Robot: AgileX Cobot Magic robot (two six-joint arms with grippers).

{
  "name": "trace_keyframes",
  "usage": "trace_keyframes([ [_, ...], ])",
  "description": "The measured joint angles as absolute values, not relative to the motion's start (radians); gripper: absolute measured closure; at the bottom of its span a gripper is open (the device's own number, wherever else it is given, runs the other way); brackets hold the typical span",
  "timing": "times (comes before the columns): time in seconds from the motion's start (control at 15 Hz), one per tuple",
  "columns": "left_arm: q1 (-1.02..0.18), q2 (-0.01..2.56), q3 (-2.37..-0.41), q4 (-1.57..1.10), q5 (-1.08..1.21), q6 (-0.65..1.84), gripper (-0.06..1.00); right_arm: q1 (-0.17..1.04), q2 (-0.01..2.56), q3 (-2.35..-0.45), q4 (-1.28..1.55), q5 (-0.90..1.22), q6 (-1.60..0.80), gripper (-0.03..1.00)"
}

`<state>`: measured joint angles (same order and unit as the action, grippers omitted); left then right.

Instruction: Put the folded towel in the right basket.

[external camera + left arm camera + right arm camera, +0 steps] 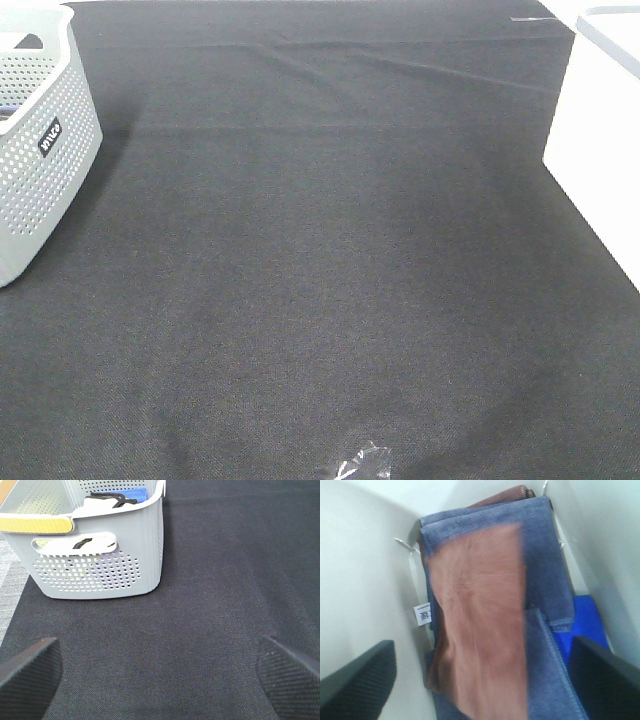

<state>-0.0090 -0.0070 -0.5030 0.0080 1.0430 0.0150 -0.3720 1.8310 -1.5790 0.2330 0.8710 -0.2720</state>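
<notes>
Lifting the right gripper (480, 690) straight up and clear of the white right basket (590, 130) is judged the step in hand. Its fingers stand apart with nothing between them, directly over the folded brown towel (480, 620), which lies flat inside that basket. A vertical exit is advised, so that neither finger drags the towel's edge or catches a basket wall. Whether the pads are fully free of the cloth cannot be told, as the wrist view is blurred.

Containers noted:
- White basket, 2 o'clock in the high view — brown towel on top of folded blue-grey towels (545, 570); a bright blue item (587, 622) beside them; a small white label (422, 614) near the wall.
- Grey perforated basket (45, 170), 10 o'clock — a blue cloth (131, 494) and a white item with black straps (102, 502) are seen inside.

The left gripper (159, 680) is held over the black table cloth (320, 280) near the grey basket, fingers apart, empty.
</notes>
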Motion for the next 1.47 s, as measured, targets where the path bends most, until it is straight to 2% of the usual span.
trace_keyframes([
  [0.07, -0.009, -0.007, -0.503, 0.008, 1.043, 0.015, -0.04, -0.372, 1.831, -1.579, 0.223, 0.87, -0.272, 0.01],
  [0.13, -0.009, -0.007, -0.503, 0.008, 1.043, 0.015, -0.04, -0.372, 1.831, -1.579, 0.221, 0.87, -0.272, 0.0],
  [0.6, -0.009, -0.007, -0.503, 0.009, 1.043, 0.015, -0.04, -0.348, 1.725, -1.579, 0.273, 0.981, -0.279, -0.02],
  [0.67, -0.009, -0.007, -0.503, 0.009, 1.043, 0.015, -0.04, -0.313, 1.685, -1.579, 0.251, 0.998, -0.272, -0.02],
  [0.8, -0.009, -0.007, -0.503, 0.009, 1.043, 0.015, -0.04, -0.167, 1.618, -1.579, 0.169, 1.027, -0.217, -0.02],
  [1.0, -0.009, -0.007, -0.503, 0.009, 1.043, 0.015, -0.04, 0.053, 1.568, -1.578, -0.07, 1.161, 0.067, -0.02],
  [1.2, -0.009, -0.007, -0.503, 0.009, 1.043, 0.015, -0.04, 0.09, 1.469, -1.513, -0.135, 1.171, 0.134, -0.02],
  [1.47, -0.009, -0.007, -0.503, 0.009, 1.043, 0.015, -0.04, 0.093, 1.161, -1.277, -0.129, 1.082, 0.134, -0.02],
])
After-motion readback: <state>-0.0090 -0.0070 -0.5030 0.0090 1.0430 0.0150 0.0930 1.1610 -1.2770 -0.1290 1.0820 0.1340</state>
